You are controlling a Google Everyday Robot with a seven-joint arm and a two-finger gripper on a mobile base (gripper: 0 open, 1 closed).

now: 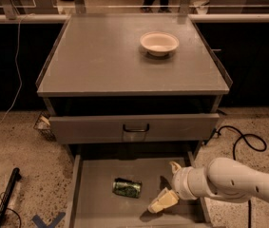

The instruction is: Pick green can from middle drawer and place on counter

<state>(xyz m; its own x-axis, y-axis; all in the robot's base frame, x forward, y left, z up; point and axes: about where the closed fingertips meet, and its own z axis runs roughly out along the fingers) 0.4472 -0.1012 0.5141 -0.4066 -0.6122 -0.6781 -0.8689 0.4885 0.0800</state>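
- The gripper is down inside the middle drawer, over the right-hand part of the floor, with the white arm coming in from the right edge of the shot.
- Its fingers are spread apart with nothing between them, so it's got no grip on anything.
- The green can is lying on its side on the drawer floor, roughly mid-width and just left of the gripper. There's a visible gap between them, no touching.
- Room-wise, there's bare drawer floor to the left of the can all the way to the low left wall, plus a strip behind it toward the back. The right side is tighter, since the arm's wrist sits close to the right wall.
- The closed drawer front with the dark handle sits right above the back of the open tray, so that edge overhangs the rear of it.
- The counter up top is mostly bare grey surface with thin raised rims down the left and right sides.
- The only thing on it is a white bowl, sitting toward the back right, well clear of the front edge.
- There's a black cable looped on the floor to the right of the cabinet.
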